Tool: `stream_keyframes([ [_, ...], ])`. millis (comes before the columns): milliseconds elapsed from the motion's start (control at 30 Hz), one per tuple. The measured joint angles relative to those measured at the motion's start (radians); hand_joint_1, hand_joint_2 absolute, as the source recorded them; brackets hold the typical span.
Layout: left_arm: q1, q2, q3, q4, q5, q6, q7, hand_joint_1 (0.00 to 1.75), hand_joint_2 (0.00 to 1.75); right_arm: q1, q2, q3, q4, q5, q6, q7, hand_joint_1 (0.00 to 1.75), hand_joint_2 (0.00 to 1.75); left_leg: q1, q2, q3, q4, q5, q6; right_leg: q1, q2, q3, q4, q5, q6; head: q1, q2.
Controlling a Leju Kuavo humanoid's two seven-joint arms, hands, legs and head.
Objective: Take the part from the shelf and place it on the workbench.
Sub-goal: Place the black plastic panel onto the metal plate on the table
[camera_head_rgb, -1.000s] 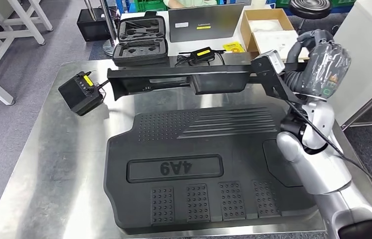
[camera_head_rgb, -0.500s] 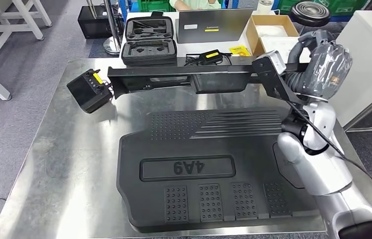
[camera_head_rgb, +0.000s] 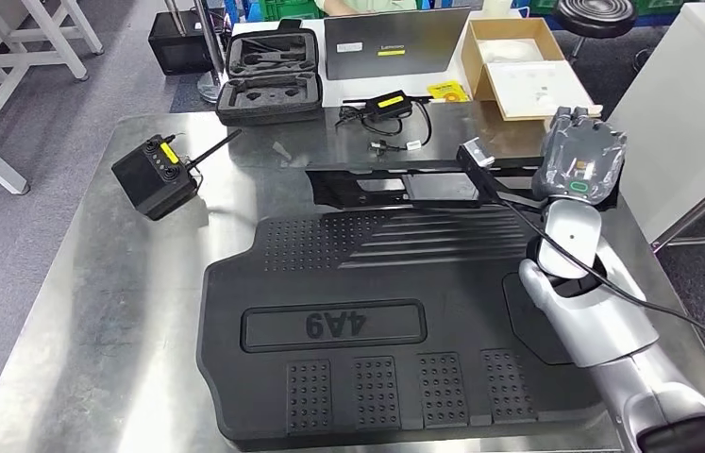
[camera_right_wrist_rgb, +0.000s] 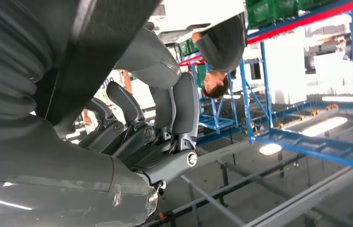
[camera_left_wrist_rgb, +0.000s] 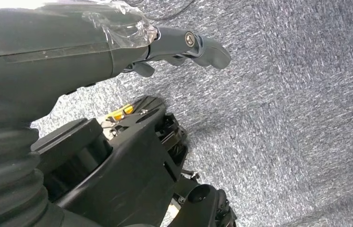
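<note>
In the head view my right hand [camera_head_rgb: 582,165] grips the right end of a long black part [camera_head_rgb: 395,184]. The part lies level and low over the steel workbench [camera_head_rgb: 122,302], just beyond the far edge of a large black ribbed mat [camera_head_rgb: 377,311]. Whether it touches the bench I cannot tell. The right wrist view has dark fingers [camera_right_wrist_rgb: 136,135] curled under the black part [camera_right_wrist_rgb: 99,33]. My left hand [camera_left_wrist_rgb: 117,38] hangs over grey carpet with a finger stretched out and nothing in it.
A black controller with an antenna [camera_head_rgb: 155,175] sits at the bench's far left. Beyond it are an open black case [camera_head_rgb: 268,75], a laptop [camera_head_rgb: 391,42], a cardboard box [camera_head_rgb: 518,66] and a charger with cables [camera_head_rgb: 391,104]. A white cabinet [camera_head_rgb: 688,94] stands right.
My right hand has tilted partway and dropped toward the bench, carrying the part lower and to the right. The camera also shifted slightly.
</note>
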State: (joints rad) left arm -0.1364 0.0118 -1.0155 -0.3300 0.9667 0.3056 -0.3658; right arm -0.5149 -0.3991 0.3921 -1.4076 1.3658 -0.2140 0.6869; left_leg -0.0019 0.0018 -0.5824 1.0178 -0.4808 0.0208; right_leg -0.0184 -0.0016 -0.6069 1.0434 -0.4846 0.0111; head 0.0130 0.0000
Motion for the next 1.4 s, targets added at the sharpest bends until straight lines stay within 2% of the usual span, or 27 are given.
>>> stream_keyframes([
  [100,0.001,0.000,0.000,0.000,0.002,0.000,0.000,0.00,1.75,0.000,0.000,0.001,0.019,0.000,0.006,0.000,1.75,1.75,0.002,0.000,0.001,-0.002,0.000,-0.003,0.002,0.000,0.000,0.000,-0.002,-0.004,-0.002,0.000],
  [233,0.001,0.000,0.000,0.000,0.014,0.002,-0.002,0.00,1.75,0.003,0.000,0.002,0.033,-0.001,0.002,0.000,1.75,1.75,0.004,0.000,0.002,-0.004,-0.003,-0.019,0.004,0.000,0.000,0.000,-0.005,-0.007,-0.002,0.000],
  [400,0.002,0.000,0.000,0.000,0.024,0.006,-0.007,0.00,1.75,0.037,-0.006,-0.001,0.037,0.003,-0.053,0.000,1.75,1.75,0.004,0.001,0.004,-0.004,-0.005,-0.027,0.005,0.000,0.002,0.000,-0.005,-0.008,-0.002,0.000],
  [600,0.002,0.000,0.000,0.000,0.036,0.008,-0.007,0.00,1.75,0.118,-0.015,-0.038,0.017,0.001,-0.133,0.000,1.75,1.75,0.003,0.000,0.005,-0.004,-0.006,-0.027,0.004,0.000,0.005,-0.001,-0.006,-0.007,-0.002,0.000],
  [900,0.007,0.000,0.000,0.000,0.059,0.025,-0.016,0.00,1.75,0.220,-0.016,-0.113,-0.012,-0.003,-0.307,0.000,1.75,1.75,0.001,0.000,0.006,-0.002,-0.007,-0.025,0.002,0.000,0.008,-0.003,-0.006,-0.006,-0.002,0.000],
  [1400,0.018,0.000,0.000,0.000,0.090,0.039,-0.036,0.00,1.75,0.352,0.006,-0.230,-0.074,-0.015,-0.414,-0.017,1.75,1.75,0.002,0.001,0.007,-0.002,-0.008,-0.025,0.002,0.000,0.010,-0.004,-0.006,-0.006,-0.003,0.000],
])
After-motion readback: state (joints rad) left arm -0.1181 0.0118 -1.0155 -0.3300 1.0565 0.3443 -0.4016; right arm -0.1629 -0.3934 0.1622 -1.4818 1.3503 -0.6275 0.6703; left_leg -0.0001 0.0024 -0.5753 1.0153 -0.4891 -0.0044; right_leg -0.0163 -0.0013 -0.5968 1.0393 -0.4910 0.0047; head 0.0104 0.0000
